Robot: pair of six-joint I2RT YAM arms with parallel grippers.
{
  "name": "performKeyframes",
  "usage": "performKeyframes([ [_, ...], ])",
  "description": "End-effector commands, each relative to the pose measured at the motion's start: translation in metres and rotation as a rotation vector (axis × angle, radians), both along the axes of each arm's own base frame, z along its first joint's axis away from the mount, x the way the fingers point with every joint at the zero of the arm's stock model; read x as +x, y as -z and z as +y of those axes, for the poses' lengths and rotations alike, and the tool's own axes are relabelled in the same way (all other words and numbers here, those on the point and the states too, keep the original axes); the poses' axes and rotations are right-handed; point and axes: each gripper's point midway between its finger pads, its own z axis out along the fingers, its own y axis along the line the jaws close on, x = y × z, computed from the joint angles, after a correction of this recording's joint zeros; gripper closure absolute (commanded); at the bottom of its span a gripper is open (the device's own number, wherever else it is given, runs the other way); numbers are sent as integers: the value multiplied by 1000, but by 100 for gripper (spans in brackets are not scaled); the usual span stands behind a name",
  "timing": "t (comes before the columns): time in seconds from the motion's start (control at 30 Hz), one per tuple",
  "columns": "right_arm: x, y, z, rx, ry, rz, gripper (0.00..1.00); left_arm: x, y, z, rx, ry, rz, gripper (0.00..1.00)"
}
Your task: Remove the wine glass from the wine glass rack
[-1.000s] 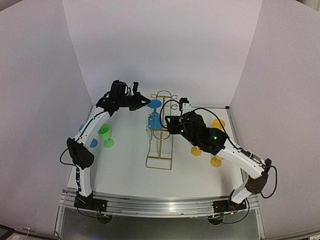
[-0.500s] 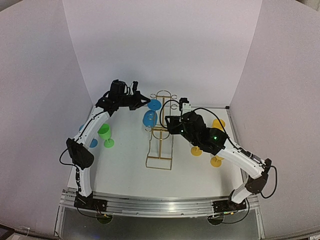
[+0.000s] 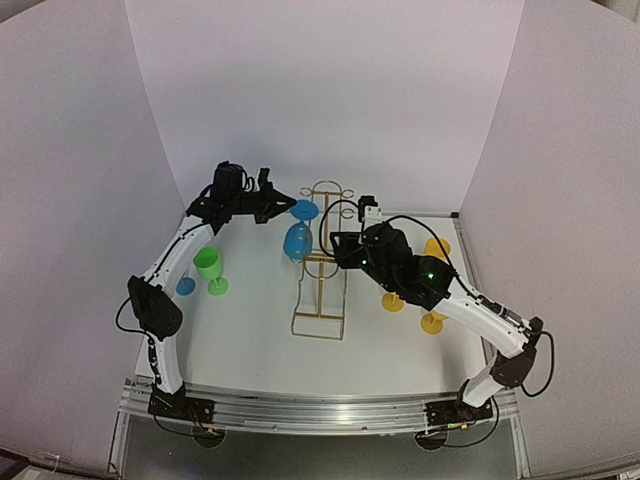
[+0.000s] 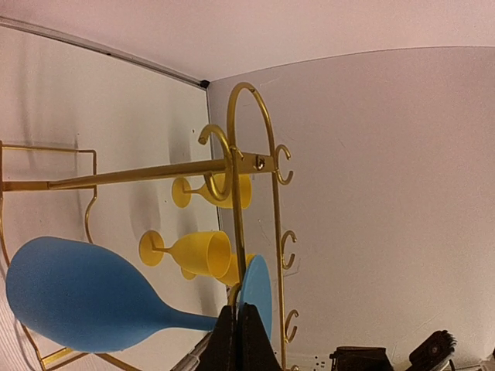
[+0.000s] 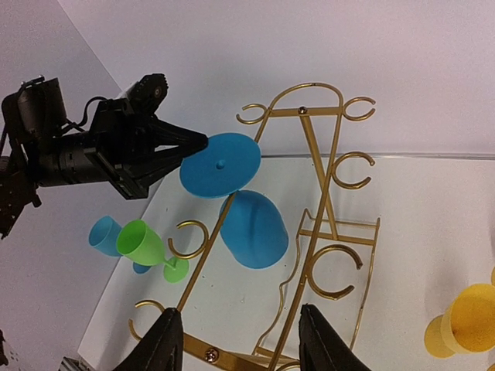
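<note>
The left gripper [image 3: 287,207] is pinched shut on the rim of the foot of the blue wine glass [image 3: 298,240] and holds it in the air. In the top view the round foot sits at 12 o'clock from the bowl. From the left wrist, the dark fingertips [image 4: 236,340] are pressed together on the thin edge of the foot, with the stem and bowl running off toward 9 o'clock. The glass hangs just beside the left rail of the gold rack [image 3: 322,270], at about 11 o'clock from the rack's middle and below its rounded top. In the right wrist view it lies between two of the open hooks on that side and sits in neither. I cannot tell whether it touches the rail. The rack stands in the middle of the white table [image 3: 250,340]. The right gripper [image 3: 338,245] sits at 3 o'clock from the rack and points at it. Its fingers [image 5: 165,344] are spread wide, with the rack's two rails running down between them. I cannot tell whether they touch the wire. A green glass [image 3: 210,268] stands upright at 9 o'clock from the rack, with a smaller blue glass [image 3: 185,286] just beyond it. Several yellow glasses [image 3: 436,247] are grouped at 3 o'clock, past the right arm.
</note>
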Motion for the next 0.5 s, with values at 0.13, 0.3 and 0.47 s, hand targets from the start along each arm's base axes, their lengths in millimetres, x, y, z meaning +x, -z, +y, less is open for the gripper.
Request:
performKeyframes([
  [0.13, 0, -14, -1, 40, 0, -11, 54, -2, -34, 29, -60, -28, -38, 100],
  [0.3, 0, -16, 0, 42, -4, -14, 54, 1, -40, 42, -74, -40, -54, 100],
  [0.47, 2, -17, 2, 40, -8, -19, 54, 0, -46, 40, -108, -24, -60, 100],
])
